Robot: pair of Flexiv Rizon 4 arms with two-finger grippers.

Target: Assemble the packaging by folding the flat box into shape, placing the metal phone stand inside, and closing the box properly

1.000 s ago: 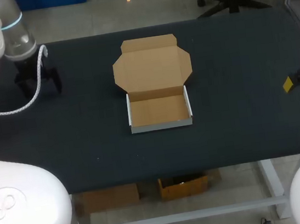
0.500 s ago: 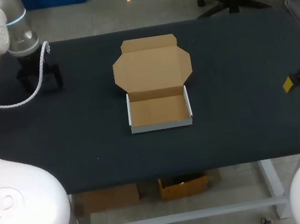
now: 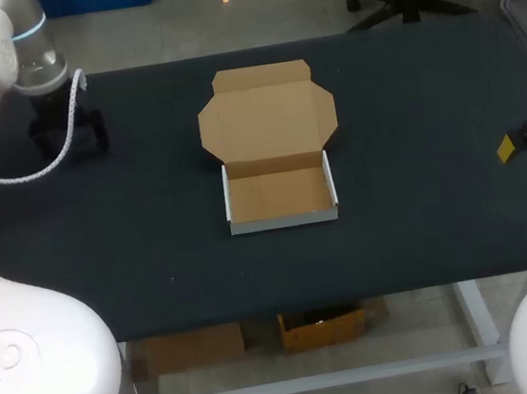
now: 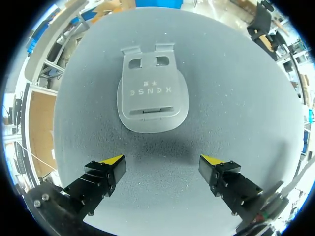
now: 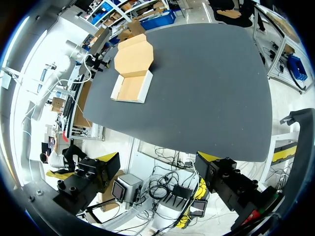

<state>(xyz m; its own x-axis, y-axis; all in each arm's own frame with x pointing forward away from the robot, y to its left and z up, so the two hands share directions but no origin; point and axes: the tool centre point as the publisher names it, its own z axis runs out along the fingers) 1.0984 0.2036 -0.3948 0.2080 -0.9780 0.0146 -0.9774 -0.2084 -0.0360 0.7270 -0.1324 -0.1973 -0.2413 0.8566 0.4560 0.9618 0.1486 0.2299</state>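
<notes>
At the left end of the table, the left gripper hung with its fingers apart, the flat stand just ahead of them; it should advance and straddle the stand's sides before descending. The open box sat mid-table. The right gripper, fingers apart, hung over the table's right end.

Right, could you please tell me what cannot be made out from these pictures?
1. Metal phone stand: plain ahead of the left pincer in the left wrist view; in the head view that pincer seems to cover it.
2. Right pincer: in the head view the right edge cuts it off, one yellow tip showing.
3. Cardboard box: outside the left wrist view; in the right wrist view its flaps can be made out.
</notes>
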